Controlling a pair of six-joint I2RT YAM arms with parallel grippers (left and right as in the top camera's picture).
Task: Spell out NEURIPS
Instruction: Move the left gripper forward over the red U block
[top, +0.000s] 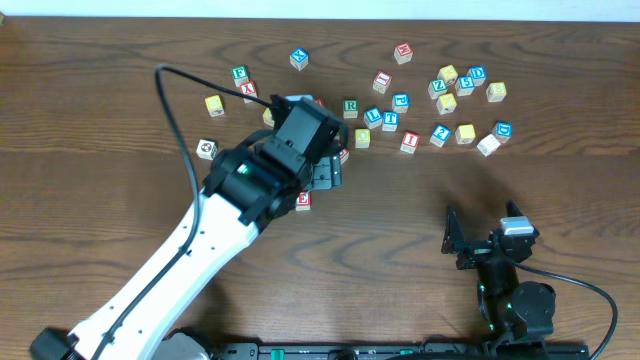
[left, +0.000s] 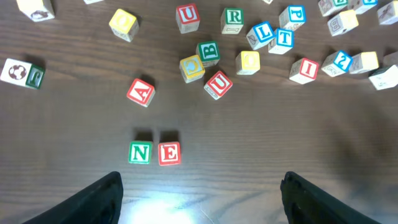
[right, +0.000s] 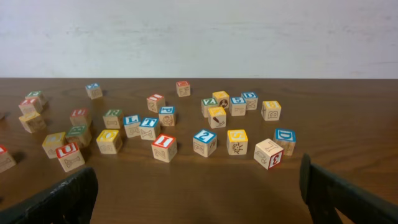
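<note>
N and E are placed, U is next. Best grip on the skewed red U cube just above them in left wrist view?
Come straight down on the red U cube and pinch two opposite side faces, wrist turned to match its skew. Probably the pair not facing the yellow cube, which crowds its upper-left corner; the side toward N and E is open.

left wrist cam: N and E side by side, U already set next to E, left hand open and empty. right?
Not quite. Only the N and E stand side by side; no U is next to the E. The nearest U lies well apart from them, as the left wrist view shows. The left hand is open and empty, as you said.
</note>
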